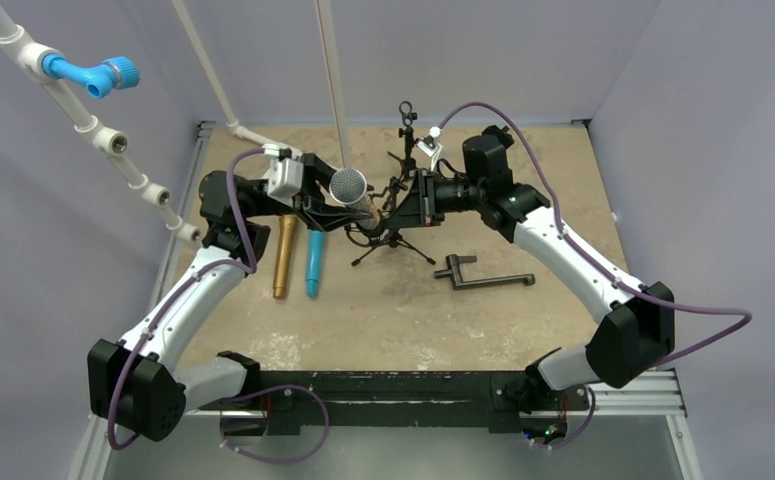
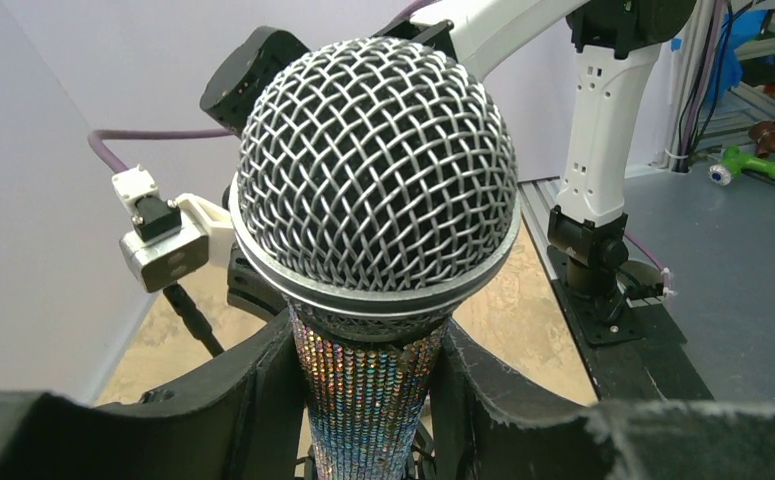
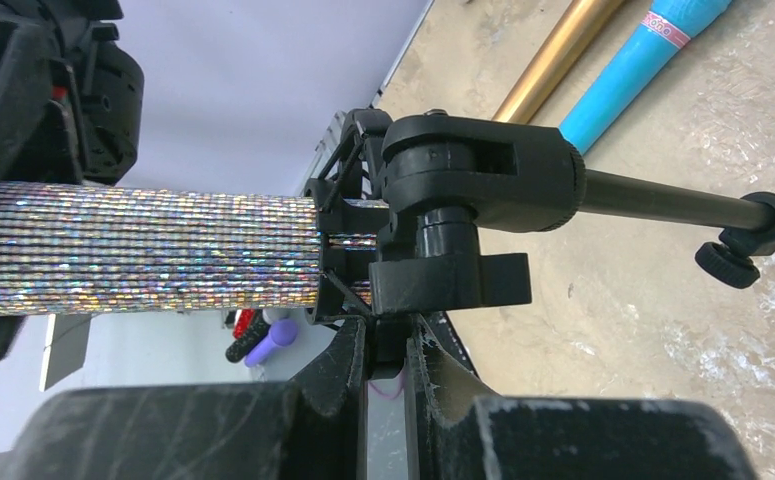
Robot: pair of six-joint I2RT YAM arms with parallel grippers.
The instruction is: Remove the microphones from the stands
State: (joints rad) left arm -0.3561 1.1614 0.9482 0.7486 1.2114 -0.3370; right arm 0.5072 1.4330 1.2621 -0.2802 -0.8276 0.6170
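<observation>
The microphone (image 1: 349, 186) has a silver mesh head (image 2: 375, 170) and a glittering sequin body (image 3: 143, 250). Its tail sits in the black clip (image 3: 473, 190) of the small tripod stand (image 1: 393, 238) at the middle back of the table. My left gripper (image 1: 335, 207) (image 2: 368, 390) is shut on the microphone's body just below the head. From the right, my right gripper (image 1: 410, 205) (image 3: 388, 350) is shut on the lower tab of the stand's clip joint. The stand's rod (image 3: 663, 205) runs off to the right.
A gold microphone (image 1: 284, 255) and a blue one (image 1: 314, 262) lie side by side left of the stand. A black L-shaped bar (image 1: 478, 275) lies to its right. White pipes with a blue fitting (image 1: 93, 75) hang at the upper left. Walls enclose the table.
</observation>
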